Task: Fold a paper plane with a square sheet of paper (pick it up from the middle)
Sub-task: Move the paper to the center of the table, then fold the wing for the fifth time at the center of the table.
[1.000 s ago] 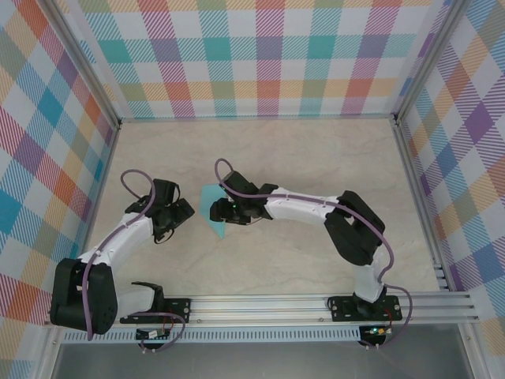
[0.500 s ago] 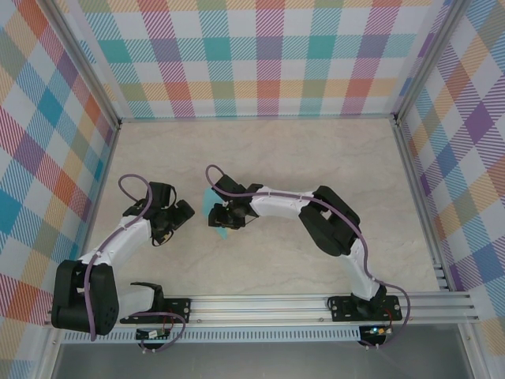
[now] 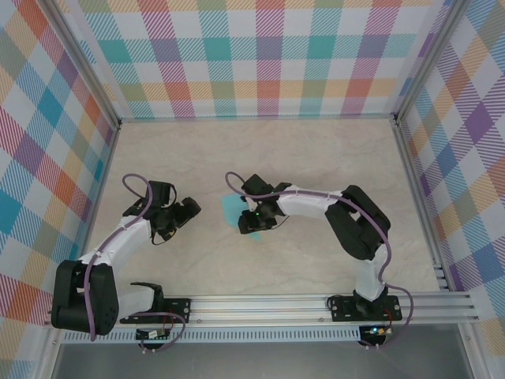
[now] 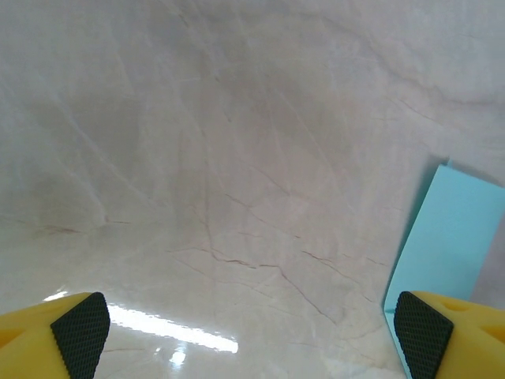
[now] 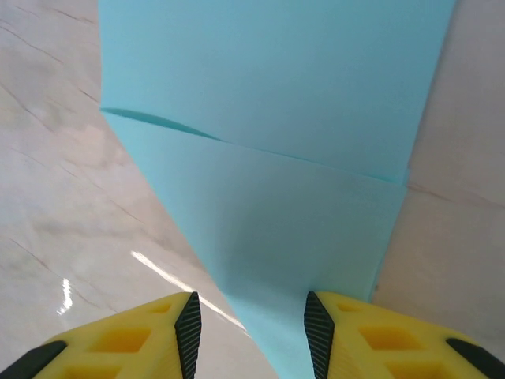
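Observation:
The square sheet of paper (image 3: 230,209) lies on the table as a creased turquoise shape, with one folded layer over another (image 5: 276,118). It narrows toward my right gripper (image 3: 251,223), which is low over its near end. In the right wrist view the right gripper (image 5: 252,332) is open, and the paper's narrow end lies between the two pads. My left gripper (image 3: 189,209) is wide open just left of the paper. In the left wrist view the left gripper (image 4: 251,335) has bare table between its pads, and the paper's edge (image 4: 454,229) runs by the right pad.
The marble-patterned tabletop (image 3: 260,150) is fenced by checked walls (image 3: 260,55) at the back and both sides. An aluminium rail (image 3: 316,304) with the arm bases runs along the near edge. There is free room behind the paper.
My right gripper has shifted right, and the paper has moved right with it. Its jaws have narrowed a little. The left gripper has edged slightly toward the paper.

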Available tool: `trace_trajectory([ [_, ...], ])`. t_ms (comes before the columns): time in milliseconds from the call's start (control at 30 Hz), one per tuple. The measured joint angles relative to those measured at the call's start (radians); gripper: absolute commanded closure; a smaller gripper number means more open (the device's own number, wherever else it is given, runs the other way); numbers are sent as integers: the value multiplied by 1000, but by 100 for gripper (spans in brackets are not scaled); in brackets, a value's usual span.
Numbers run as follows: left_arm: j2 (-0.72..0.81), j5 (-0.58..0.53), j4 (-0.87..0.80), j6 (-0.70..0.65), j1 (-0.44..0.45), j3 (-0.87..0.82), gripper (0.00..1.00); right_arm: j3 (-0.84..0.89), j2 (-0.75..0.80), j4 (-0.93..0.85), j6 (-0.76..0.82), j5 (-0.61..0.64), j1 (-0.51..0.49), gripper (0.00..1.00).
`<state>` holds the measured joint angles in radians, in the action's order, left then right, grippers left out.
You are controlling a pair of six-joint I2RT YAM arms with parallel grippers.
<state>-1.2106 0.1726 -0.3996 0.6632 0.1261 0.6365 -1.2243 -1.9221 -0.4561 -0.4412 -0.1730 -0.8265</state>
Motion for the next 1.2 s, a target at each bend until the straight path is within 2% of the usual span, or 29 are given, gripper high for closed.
trace_trajectory([
  [133, 0, 47, 27, -6, 11, 0, 5, 51, 69, -2, 6, -3, 15, 58],
  [333, 7, 100, 69, -5, 51, -7, 5, 79, 168, 95, -133, 23, 12, 62],
  [567, 9, 158, 140, 3, 101, -26, 5, 87, 138, 187, -270, 45, 23, 62],
  [833, -11, 224, 225, 38, 141, -58, 5, 129, 68, 251, -323, 23, 61, 63],
  [1200, -105, 302, 343, 107, 235, -59, 9, 207, 55, 379, -390, -80, 114, 64],
])
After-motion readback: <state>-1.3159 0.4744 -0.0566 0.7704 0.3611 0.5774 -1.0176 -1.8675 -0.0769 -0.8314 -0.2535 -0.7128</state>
